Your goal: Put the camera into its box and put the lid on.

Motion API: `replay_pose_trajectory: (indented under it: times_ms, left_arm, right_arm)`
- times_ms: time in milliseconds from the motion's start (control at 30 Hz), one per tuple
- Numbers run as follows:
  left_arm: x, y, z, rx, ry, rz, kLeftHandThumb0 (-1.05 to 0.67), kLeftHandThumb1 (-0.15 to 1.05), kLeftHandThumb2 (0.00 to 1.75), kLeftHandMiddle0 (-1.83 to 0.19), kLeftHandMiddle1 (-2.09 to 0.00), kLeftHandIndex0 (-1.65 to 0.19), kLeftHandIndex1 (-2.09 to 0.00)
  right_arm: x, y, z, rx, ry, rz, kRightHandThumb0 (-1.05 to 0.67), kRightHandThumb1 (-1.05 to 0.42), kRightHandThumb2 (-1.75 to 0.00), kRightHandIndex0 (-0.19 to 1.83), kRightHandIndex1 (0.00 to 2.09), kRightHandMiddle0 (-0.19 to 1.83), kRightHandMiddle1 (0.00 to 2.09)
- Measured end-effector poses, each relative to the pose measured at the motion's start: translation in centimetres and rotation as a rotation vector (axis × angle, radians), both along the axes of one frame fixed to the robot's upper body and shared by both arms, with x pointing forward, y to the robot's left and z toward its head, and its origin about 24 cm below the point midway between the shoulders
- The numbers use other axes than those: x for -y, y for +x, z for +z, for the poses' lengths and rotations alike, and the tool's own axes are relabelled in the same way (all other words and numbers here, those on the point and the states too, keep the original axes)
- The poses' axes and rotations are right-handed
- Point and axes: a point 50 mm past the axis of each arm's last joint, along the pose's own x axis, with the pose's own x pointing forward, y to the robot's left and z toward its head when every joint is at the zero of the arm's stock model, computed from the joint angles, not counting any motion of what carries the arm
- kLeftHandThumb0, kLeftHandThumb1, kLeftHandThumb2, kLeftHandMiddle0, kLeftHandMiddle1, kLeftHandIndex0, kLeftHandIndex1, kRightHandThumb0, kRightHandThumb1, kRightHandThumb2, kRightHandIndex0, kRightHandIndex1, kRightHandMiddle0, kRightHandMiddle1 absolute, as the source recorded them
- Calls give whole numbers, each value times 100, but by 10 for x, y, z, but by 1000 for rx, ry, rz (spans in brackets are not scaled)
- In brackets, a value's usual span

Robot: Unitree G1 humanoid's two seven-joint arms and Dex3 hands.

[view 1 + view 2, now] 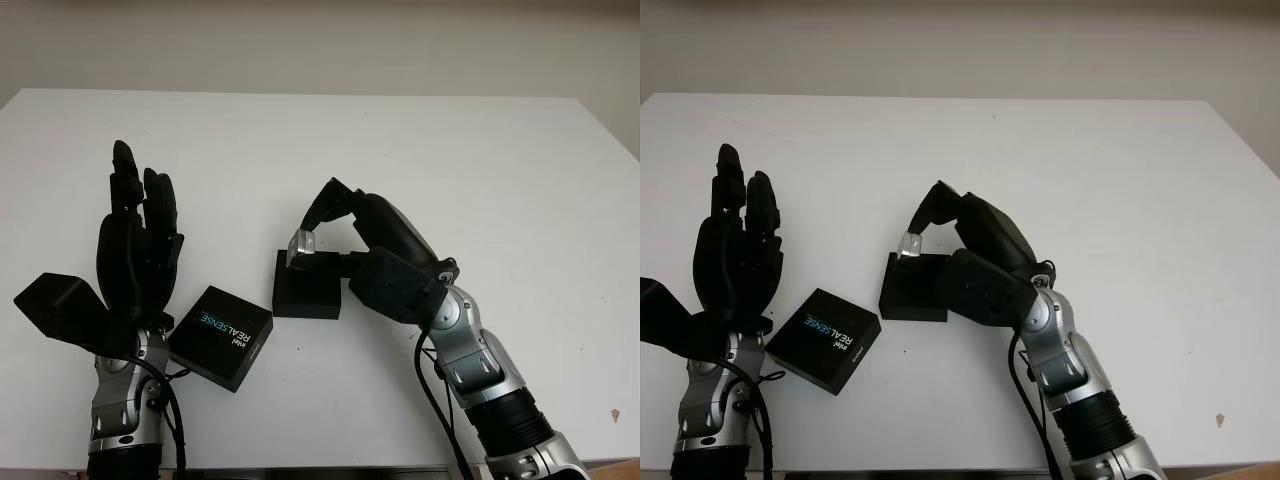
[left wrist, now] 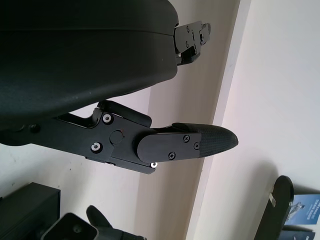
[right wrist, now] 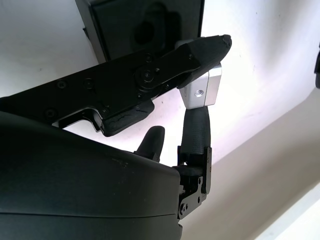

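Right robot hand (image 1: 335,225) pinches the silver camera (image 1: 303,243) above its box (image 1: 308,286) (left robot hand (image 1: 135,235) open, raised)

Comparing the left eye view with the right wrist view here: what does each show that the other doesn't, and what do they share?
Left eye view alone: the lid, printed REALSENSE, lying flat on the white table beside the raised, open left robot hand. Right wrist view alone: a threaded hole in the silver camera. Both: the right robot hand gripping the camera above the open black box.

Brushed-metal camera (image 3: 201,91); matt box (image 1: 307,290) (black)
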Motion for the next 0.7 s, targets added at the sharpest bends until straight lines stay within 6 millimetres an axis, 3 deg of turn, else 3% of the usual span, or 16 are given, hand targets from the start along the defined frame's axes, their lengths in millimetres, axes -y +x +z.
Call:
replay_pose_trajectory:
  times_ms: [700]
  left_arm:
    - [0,0,0,2,-3,-4,-66,105,42,19,0,19,0]
  right_arm:
    - [-6,-6,-9,-26,7,17,-31,-100,-5,6,119,37,179]
